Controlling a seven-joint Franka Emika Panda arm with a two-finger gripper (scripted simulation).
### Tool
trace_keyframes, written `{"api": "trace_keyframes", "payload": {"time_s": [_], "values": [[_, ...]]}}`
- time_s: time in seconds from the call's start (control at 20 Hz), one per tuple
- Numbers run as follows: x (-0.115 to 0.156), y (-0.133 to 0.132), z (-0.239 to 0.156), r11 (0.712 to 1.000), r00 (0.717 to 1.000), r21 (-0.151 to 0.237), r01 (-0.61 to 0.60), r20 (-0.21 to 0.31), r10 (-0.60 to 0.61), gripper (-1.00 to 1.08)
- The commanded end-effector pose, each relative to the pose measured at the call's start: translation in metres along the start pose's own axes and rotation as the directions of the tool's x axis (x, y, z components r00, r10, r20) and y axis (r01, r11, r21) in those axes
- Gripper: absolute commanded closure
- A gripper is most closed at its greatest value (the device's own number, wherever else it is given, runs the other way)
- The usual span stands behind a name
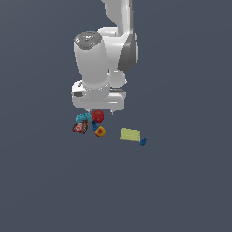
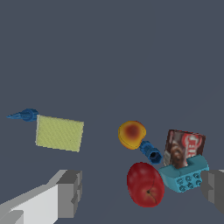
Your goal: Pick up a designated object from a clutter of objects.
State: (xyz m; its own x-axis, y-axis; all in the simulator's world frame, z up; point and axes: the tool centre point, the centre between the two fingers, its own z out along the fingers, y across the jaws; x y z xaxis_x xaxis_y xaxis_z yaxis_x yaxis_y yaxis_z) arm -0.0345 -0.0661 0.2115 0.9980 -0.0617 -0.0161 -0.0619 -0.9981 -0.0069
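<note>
The red apple (image 1: pixel 98 116) (image 2: pixel 145 184) lies on the dark floor among the clutter, its stem dimple visible in the wrist view. My gripper (image 1: pixel 99 110) (image 2: pixel 140 192) hangs right above it, open, with the fingers (image 2: pixel 69 192) spread wide on either side of the apple and not touching it. An orange-yellow fruit (image 1: pixel 100 131) (image 2: pixel 131 134) sits just beyond the apple. A teal studded piece (image 1: pixel 83 118) (image 2: pixel 184 175) lies close beside the apple, with a brown-red packet (image 1: pixel 80 128) (image 2: pixel 184 148) against it.
A small blue bit (image 1: pixel 94 123) (image 2: pixel 151 152) lies between the fruit and the teal piece. Apart from the cluster, toward the exterior view's right, are a yellow-green flat block (image 1: pixel 130 134) (image 2: pixel 59 133) and another blue bit (image 1: pixel 143 142) (image 2: pixel 25 115).
</note>
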Motion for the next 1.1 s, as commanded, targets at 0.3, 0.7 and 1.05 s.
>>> {"api": "trace_keyframes", "payload": {"time_s": [0.3,0.7,1.05], "values": [[-0.047,0.028,0.065,1.000,1.000,0.000,0.010,-0.009,-0.010,-0.92],[-0.087,0.043,0.102,1.000,1.000,-0.004,0.015,-0.014,-0.016,-0.92],[-0.104,0.048,0.115,1.000,1.000,-0.007,0.017,-0.016,-0.018,-0.92]]}}
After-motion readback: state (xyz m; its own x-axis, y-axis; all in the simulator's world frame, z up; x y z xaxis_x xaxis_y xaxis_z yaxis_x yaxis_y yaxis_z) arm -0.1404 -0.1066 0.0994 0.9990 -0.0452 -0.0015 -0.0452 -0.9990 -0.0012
